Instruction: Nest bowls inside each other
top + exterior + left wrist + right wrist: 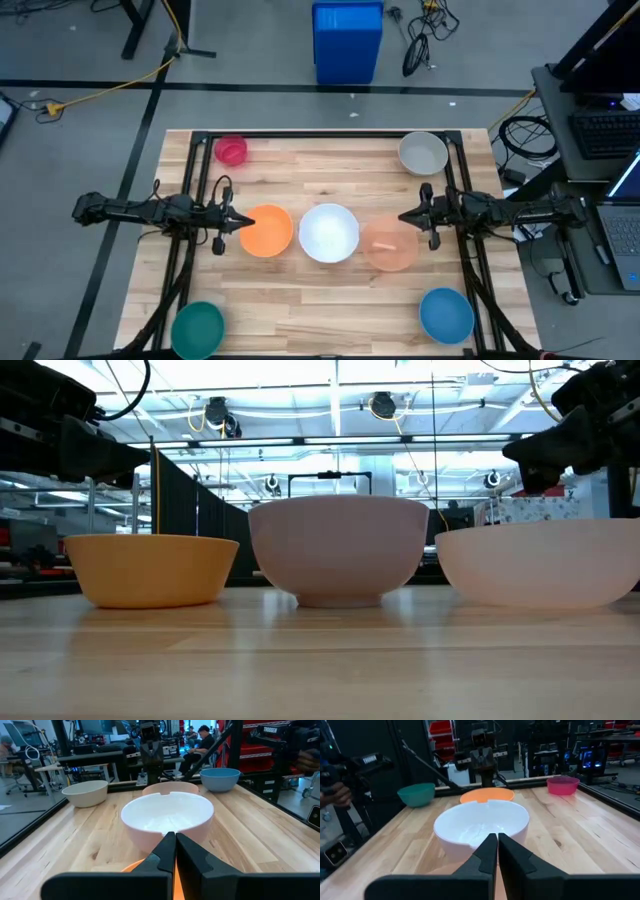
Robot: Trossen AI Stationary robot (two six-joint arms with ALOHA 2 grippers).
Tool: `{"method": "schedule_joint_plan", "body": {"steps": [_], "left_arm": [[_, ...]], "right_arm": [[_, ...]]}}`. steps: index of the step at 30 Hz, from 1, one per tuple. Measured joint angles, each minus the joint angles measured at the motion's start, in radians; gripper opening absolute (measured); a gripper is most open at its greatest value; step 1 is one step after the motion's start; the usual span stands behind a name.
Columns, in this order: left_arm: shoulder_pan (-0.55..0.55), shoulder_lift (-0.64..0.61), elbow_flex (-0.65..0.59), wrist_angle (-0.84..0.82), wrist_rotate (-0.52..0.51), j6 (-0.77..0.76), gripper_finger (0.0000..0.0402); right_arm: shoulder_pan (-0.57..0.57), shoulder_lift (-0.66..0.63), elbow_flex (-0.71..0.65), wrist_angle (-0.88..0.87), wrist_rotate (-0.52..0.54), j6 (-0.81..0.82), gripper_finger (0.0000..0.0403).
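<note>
Three bowls stand in a row at the table's middle: orange (267, 230), white (329, 232) and pale peach (391, 244). A magenta bowl (231, 150) sits at the far left, a grey one (422, 153) at the far right, a teal one (198, 328) at the near left and a blue one (446, 314) at the near right. Each rests upright on its base. My left gripper (243, 222) is shut and hovers level over the orange bowl's left rim. My right gripper (404, 215) is shut and hovers level over the peach bowl's right rim. Both point at the white bowl (167, 817).
Black frame rails (190, 200) run along the table's left, right and far sides. A tall blue bin (347, 40) stands on the floor past the far edge. A desk with a laptop (610, 130) is to the right. A person (200, 740) sits in the room beyond.
</note>
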Motion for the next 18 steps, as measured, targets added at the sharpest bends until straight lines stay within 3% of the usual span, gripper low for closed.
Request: {"method": "schedule_joint_plan", "body": {"steps": [7,18], "left_arm": [[0.000,0.000,0.000,-0.001,0.000,-0.001,0.0000],[0.000,0.000,0.000,-0.002,0.000,-0.002,0.0000]], "right_arm": [[0.000,0.003,0.096,-0.023,0.000,0.031,0.0000],[0.000,0.175,0.561,-0.353,0.087,0.021,0.0000]]}}
